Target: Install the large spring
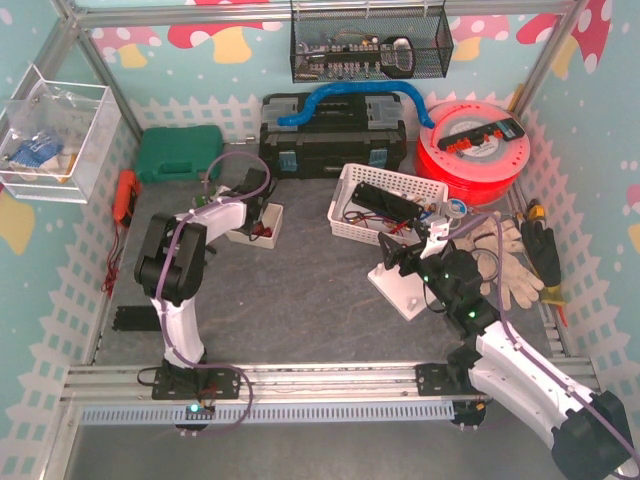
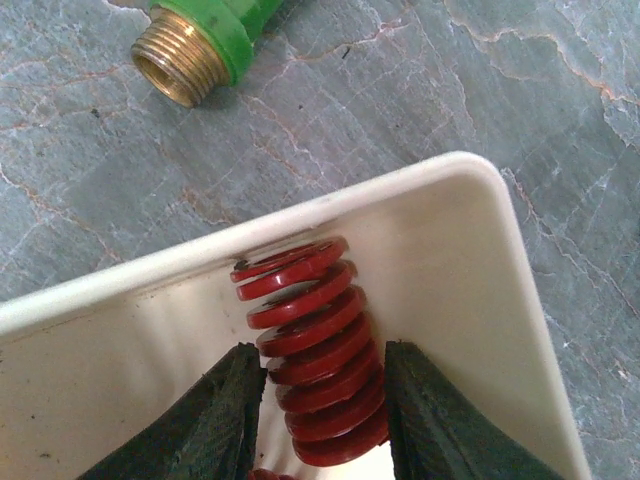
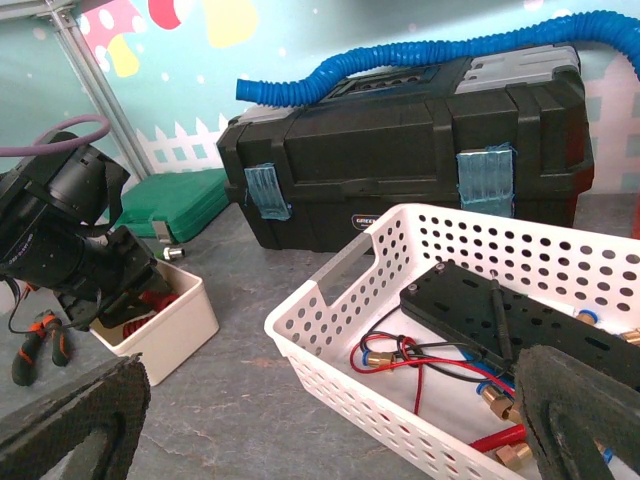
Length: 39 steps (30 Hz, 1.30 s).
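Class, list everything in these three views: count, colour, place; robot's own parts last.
small cream plastic tray: 1, cream, on the table, left of centre
large red coil springs: 2, red, inside that tray
green fitting with brass thread: 1, green and brass, on table beside tray
black plastic toolbox: 1, black, back centre
blue corrugated hose: 1, blue, atop toolbox
green plastic case: 1, green, back left
white perforated plastic basket: 1, white, centre, holding wires
red plastic reel: 1, red, back right
left fingers: 2, black, either side of a spring
right fingers: 2, black, open, empty
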Motion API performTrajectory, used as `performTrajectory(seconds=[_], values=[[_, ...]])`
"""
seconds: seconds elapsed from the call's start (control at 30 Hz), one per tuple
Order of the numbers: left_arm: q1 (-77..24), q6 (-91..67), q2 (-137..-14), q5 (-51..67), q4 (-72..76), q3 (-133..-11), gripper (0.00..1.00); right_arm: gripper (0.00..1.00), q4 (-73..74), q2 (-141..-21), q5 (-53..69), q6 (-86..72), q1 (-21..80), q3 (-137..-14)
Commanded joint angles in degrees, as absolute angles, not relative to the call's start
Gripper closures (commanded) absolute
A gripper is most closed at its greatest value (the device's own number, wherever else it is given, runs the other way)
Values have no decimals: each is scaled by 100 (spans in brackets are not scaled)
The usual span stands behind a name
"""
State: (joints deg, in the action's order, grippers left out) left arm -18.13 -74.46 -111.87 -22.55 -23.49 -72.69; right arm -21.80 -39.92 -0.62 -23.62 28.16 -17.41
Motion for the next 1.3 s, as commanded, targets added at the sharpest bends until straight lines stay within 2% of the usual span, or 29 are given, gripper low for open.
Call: performTrajectory(seconds=[0.0, 0.27, 0.33, 0.53, 0.67, 0.9, 1.27], values=[[-1802, -7588, -11603, -2077, -2119, -7154, 60, 1, -2188, -3910, -166, -2347, 2806, -1677], [-1802, -7518, -11724, -1986, -2073, -7198, 53, 1, -2179, -3898, -184, -2347, 2804, -1670], [-1802, -7534, -11708, -2003, -2074, -7163, 56, 1, -2175, -3885, -189, -2347, 2797, -1670], [-1793, -7692, -11563, -2113, -2109, -7002, 73, 1, -2182, -3835, -237, -2355, 2801, -1640], [-1764, -7752, -11356, -2108, -2145, -6980, 76, 1, -2181, -3856, -253, -2355, 2807, -1643], [-1749, -7634, -11228, -1878, -2153, -7318, 62, 1, -2204, -3901, -271, -2356, 2802, -1644], [-1705, -7583, -11135, -1745, -2238, -7451, 59, 1, -2200, -3910, -299, -2347, 2808, -1644]])
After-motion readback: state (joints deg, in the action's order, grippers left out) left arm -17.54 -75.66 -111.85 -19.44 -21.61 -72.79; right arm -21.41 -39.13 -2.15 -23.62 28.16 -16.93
